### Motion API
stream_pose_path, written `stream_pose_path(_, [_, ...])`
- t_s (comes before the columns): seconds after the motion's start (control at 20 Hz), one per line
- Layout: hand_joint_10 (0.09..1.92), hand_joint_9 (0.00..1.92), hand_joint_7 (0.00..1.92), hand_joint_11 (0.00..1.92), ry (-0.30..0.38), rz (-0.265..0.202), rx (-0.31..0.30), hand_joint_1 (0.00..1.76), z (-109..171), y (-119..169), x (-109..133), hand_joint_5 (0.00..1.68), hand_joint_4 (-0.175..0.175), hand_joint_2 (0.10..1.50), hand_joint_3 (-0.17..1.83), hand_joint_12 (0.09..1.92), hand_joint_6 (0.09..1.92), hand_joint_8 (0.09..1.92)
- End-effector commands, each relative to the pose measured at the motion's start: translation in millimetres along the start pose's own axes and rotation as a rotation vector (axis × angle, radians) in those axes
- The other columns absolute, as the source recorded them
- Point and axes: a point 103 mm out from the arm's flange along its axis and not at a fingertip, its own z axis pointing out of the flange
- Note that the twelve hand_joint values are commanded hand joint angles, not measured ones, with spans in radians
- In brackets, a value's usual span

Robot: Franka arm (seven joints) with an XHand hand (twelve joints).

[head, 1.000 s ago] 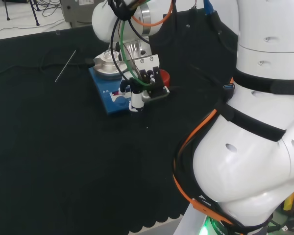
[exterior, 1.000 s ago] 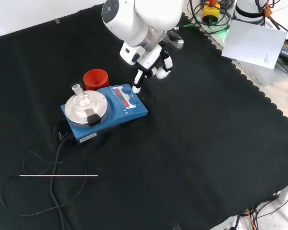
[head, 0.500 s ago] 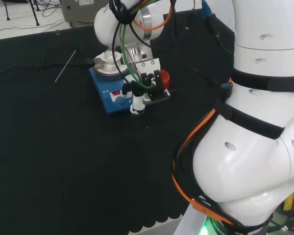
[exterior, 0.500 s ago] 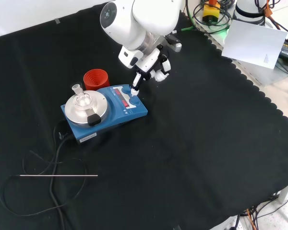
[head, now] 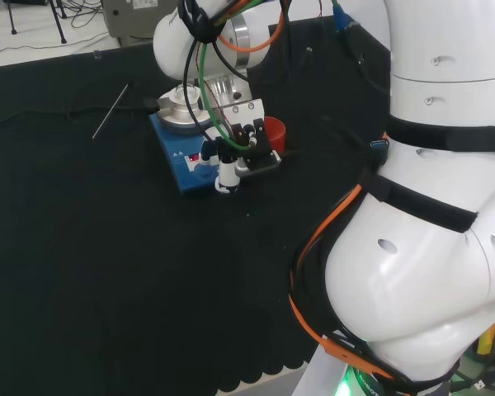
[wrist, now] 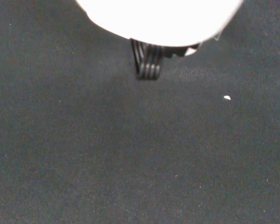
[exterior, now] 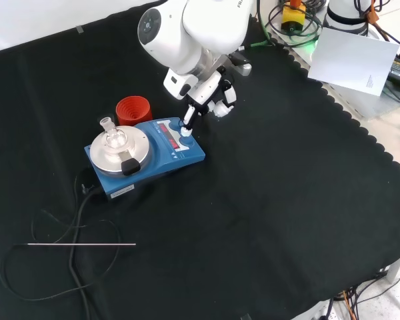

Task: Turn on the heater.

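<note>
The heater (exterior: 190, 155) is a blue box with a round silver plate (exterior: 110, 155) and a red display on its sloping panel. A small clear flask (exterior: 112, 137) stands on the plate. In the front view the hand (exterior: 211, 94) hangs over the heater's right end. One straight finger (exterior: 187, 120) points down, its white tip on the panel by a blue knob, and the other fingers are curled up. The head view shows the hand (head: 246, 142) at the heater's (head: 187, 169) near right corner. In the wrist view a blurred white part of the hand (wrist: 158, 18) shows over black cloth.
A red ribbed ring (exterior: 133, 110) stands just behind the heater in the front view. The heater's black cable (exterior: 77, 217) loops over the cloth near a thin metal rod (exterior: 80, 245). A white sheet (exterior: 357, 57) and cables lie beyond the cloth's far right edge.
The hand has shifted a little left in the front view, bringing the pointing fingertip from the heater's edge onto its panel. The heater and flask have not moved.
</note>
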Motion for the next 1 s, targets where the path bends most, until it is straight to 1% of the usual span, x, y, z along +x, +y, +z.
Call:
stream_pose_path(0.05, [1.73, 1.92, 1.86, 1.92, -0.026, 0.004, -0.005, 1.58, 1.8, 2.8, 5.0, 0.32, -0.068, 0.49, 1.36, 1.75, 0.18, 1.67])
stream_pose_path(0.15, [1.73, 1.92, 1.86, 1.92, -0.035, 0.004, -0.005, 1.58, 3.3, 4.0, 4.2, 0.32, -0.068, 0.49, 1.36, 1.75, 0.18, 1.67])
stream_pose_path(0.3, [1.73, 1.92, 1.86, 1.92, -0.016, 0.003, 0.003, 1.58, 3.1, 4.9, 2.5, 0.32, -0.068, 0.49, 1.36, 1.75, 0.18, 1.67])
stream_pose_path(0.5, [1.73, 1.92, 1.86, 1.92, 0.008, 0.006, 0.008, 1.58, 3.3, 7.4, -8.7, 0.32, -0.068, 0.49, 1.36, 1.75, 0.18, 1.67])
stream_pose_path(0.75, [1.72, 1.92, 1.86, 1.92, 0.014, 0.020, 0.011, 1.57, 6.0, 6.7, -16.2, 0.33, -0.067, 0.49, 1.37, 1.74, 0.17, 1.67])
stream_pose_path(0.8, [1.72, 1.92, 1.86, 1.92, -0.003, 0.032, 0.016, 1.57, 6.0, 6.4, -8.1, 0.33, -0.067, 0.49, 1.37, 1.74, 0.17, 1.67])
stream_pose_path(0.85, [1.72, 1.92, 1.86, 1.92, -0.002, 0.034, 0.016, 1.57, 6.1, 6.2, -4.5, 0.33, -0.067, 0.49, 1.37, 1.74, 0.17, 1.67])
stream_pose_path(1.0, [1.72, 1.92, 1.86, 1.92, 0.000, 0.035, 0.015, 1.57, 6.8, 6.1, -2.9, 0.34, -0.067, 0.49, 1.37, 1.74, 0.17, 1.67])
